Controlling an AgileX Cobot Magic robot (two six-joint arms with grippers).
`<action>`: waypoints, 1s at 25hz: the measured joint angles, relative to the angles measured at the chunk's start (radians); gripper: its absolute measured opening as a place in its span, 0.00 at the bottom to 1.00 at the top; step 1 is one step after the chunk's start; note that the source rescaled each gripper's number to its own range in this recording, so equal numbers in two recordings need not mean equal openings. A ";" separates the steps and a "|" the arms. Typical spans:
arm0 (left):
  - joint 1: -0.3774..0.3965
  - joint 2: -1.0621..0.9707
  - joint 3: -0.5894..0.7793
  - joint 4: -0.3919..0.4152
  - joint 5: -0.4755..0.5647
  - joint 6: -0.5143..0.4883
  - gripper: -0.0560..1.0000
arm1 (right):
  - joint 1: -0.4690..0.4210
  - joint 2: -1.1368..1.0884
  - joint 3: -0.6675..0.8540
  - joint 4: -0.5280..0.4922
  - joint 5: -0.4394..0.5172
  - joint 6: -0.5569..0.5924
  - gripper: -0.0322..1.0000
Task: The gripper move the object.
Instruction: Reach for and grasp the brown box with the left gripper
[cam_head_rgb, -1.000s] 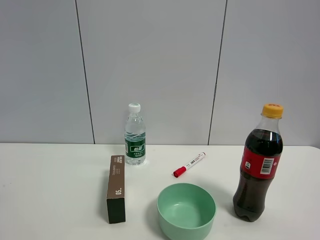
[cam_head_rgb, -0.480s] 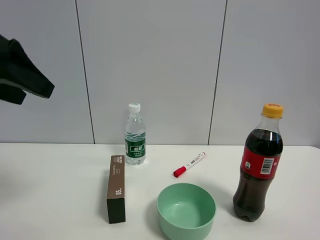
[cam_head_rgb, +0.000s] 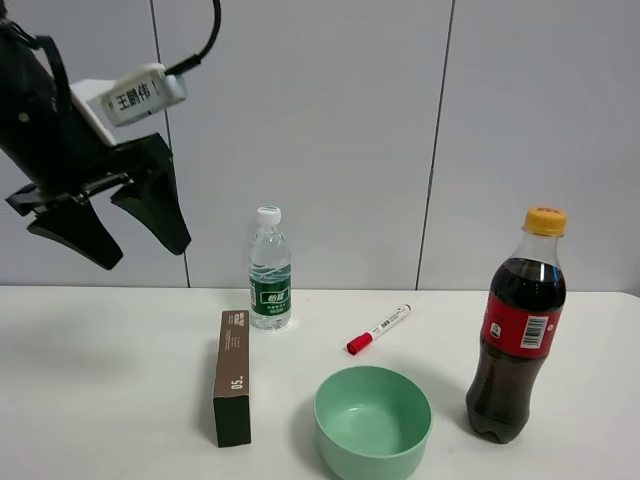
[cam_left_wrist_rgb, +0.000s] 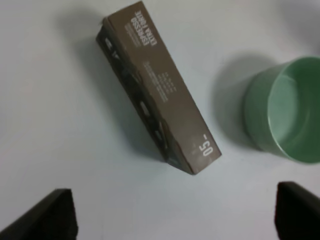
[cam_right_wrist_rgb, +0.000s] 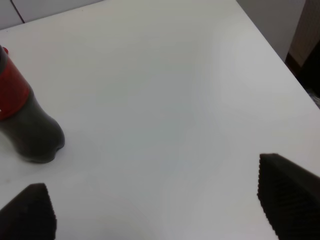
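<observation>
The object, a long dark brown carton (cam_head_rgb: 233, 376) marked "05", lies flat on the white table left of the green bowl. It also shows in the left wrist view (cam_left_wrist_rgb: 157, 86). My left gripper (cam_head_rgb: 145, 245) is a black claw with a white label tag. It hangs open and empty high above the table's left side, up and to the left of the carton. In the left wrist view its fingertips (cam_left_wrist_rgb: 47, 220) sit far apart at the frame's lower corners. My right gripper (cam_right_wrist_rgb: 155, 202) is open and empty, out of the exterior view.
A green bowl (cam_head_rgb: 372, 422) stands at the front middle. A small water bottle (cam_head_rgb: 269, 270) stands behind the carton. A red-capped white marker (cam_head_rgb: 378, 329) lies mid-table. A cola bottle (cam_head_rgb: 517, 329) stands at the right, also in the right wrist view (cam_right_wrist_rgb: 22, 117), well away from the table's right edge (cam_right_wrist_rgb: 280, 65).
My left gripper has come into the exterior view from the upper left and moved right and down toward the carton. The objects on the table have not moved.
</observation>
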 joint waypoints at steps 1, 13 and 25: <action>-0.007 0.018 0.000 0.004 -0.011 -0.028 0.91 | 0.000 0.000 0.000 0.000 0.000 0.000 1.00; -0.113 0.140 -0.001 0.154 -0.157 -0.057 0.91 | 0.000 0.000 0.000 0.000 0.000 0.000 1.00; -0.182 0.336 -0.217 0.203 -0.040 -0.107 1.00 | 0.000 0.000 0.000 0.000 0.000 0.000 1.00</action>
